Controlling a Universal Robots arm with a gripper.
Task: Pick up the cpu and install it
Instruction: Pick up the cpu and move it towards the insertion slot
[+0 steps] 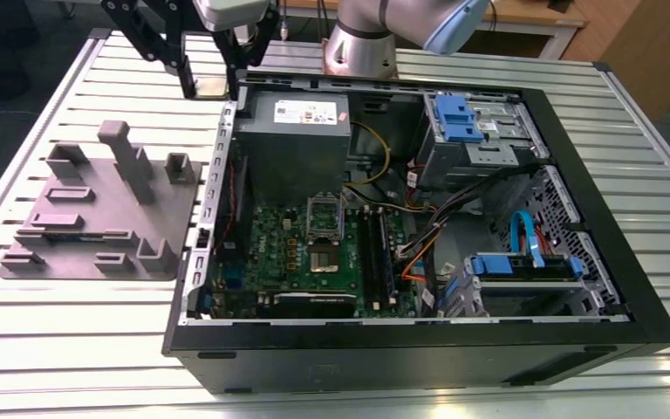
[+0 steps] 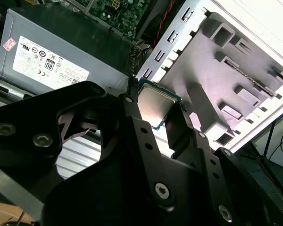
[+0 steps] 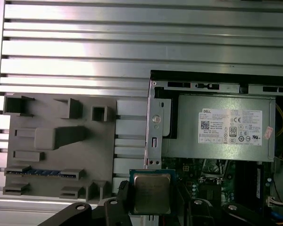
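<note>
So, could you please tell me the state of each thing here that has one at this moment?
gripper, shut on the cpu.
cpu, held in the air, metal top showing in both wrist views, not yet installed.
computer case, lying on its side, open on top.
power supply, mounted inside the case.

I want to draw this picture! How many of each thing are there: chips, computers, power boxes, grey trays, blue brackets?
cpu: 1
open computer case: 1
power supply box: 1
grey fixture plate: 1
blue drive brackets: 2
Total: 6
</note>
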